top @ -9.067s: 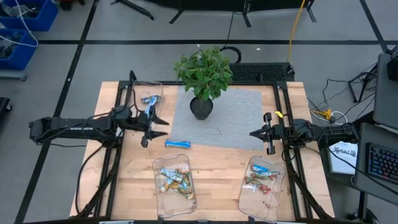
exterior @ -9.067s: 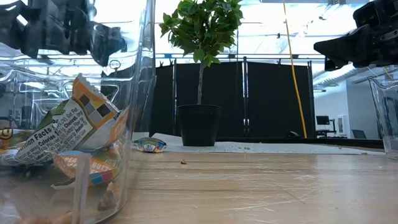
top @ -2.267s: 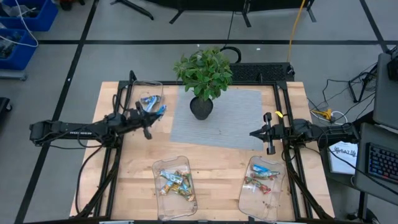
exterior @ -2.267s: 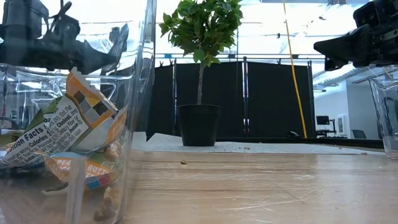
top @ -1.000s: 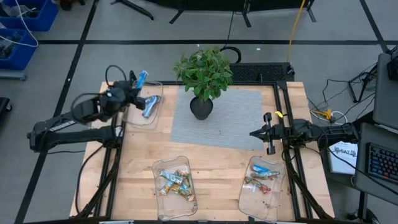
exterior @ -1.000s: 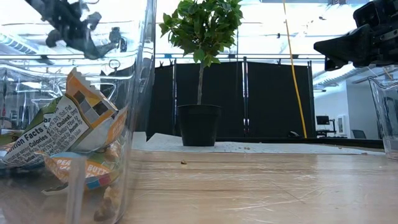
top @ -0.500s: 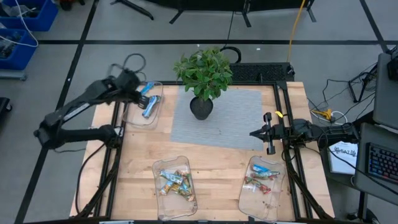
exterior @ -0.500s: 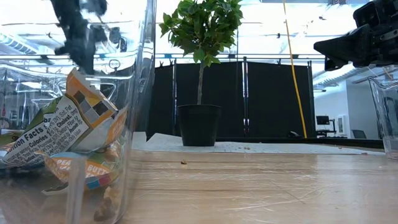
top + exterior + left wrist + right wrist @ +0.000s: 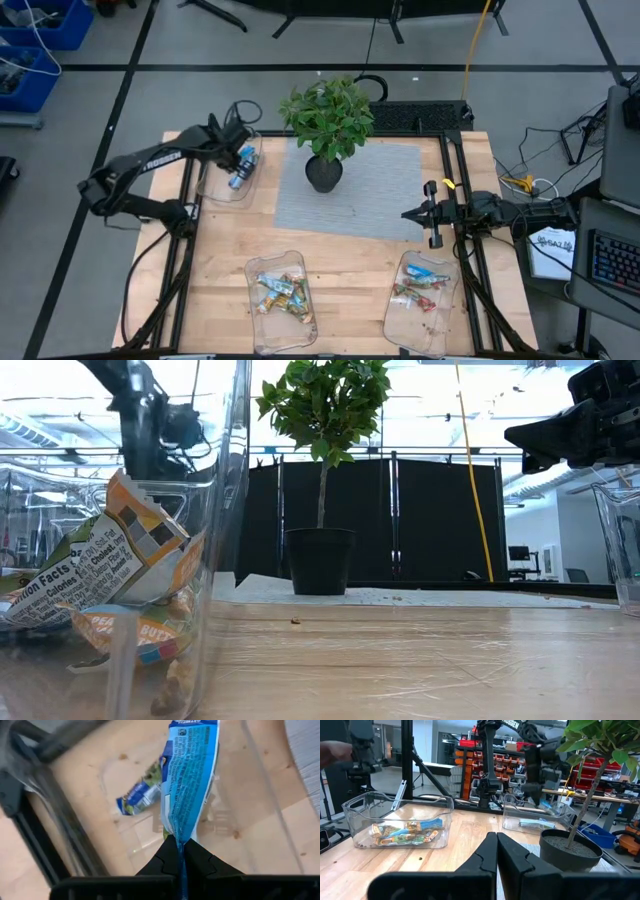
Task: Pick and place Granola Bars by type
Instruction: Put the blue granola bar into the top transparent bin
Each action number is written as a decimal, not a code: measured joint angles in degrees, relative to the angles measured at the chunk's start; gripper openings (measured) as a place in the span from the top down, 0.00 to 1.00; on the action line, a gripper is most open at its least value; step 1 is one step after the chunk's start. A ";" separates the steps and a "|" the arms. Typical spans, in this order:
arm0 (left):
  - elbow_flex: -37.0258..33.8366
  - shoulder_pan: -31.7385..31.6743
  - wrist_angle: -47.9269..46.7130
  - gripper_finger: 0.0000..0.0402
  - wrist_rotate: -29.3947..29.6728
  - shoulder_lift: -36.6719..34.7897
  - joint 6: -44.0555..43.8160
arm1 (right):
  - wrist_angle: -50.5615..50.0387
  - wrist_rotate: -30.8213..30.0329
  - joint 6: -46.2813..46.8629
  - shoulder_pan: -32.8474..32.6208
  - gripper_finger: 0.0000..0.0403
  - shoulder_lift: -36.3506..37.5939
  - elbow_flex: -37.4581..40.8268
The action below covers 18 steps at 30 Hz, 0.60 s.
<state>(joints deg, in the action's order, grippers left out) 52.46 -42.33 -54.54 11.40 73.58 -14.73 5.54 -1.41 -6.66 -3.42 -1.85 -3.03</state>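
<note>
Blue-white bar [image 9: 189,780] in left pincer [image 9: 179,851], now over tray [image 9: 213,178]

In the high view you see a tray [image 9: 228,170] at the desk's [image 9: 340,270] upper left, the plant [image 9: 327,125] at top centre on a mat [image 9: 370,195]. Two more trays sit along the lower edge, one at centre [image 9: 281,300], one at right [image 9: 422,290].

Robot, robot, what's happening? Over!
Left tool shut on blue-white bar, above far-left tray. Right tool shut, waiting. Nothing blocking.
</note>
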 joint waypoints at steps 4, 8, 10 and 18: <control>-5.17 -0.02 3.51 0.98 0.04 -0.12 -0.88 | 0.00 0.00 0.00 0.00 1.00 0.00 0.02; -9.18 -0.02 6.75 0.98 0.02 -0.20 -1.89 | -0.02 0.00 0.00 0.00 1.00 0.00 0.01; -10.70 -0.02 8.63 0.98 -0.03 -0.20 -1.89 | 0.00 0.00 0.00 0.00 1.00 0.00 0.00; -12.08 -0.02 11.67 0.98 -1.20 -0.20 -0.55 | 0.00 0.00 0.00 0.00 1.00 0.00 0.02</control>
<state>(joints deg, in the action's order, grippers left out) 40.38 -42.35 -42.87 10.20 73.38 -15.28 5.54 -1.41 -6.66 -3.42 -1.85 -3.01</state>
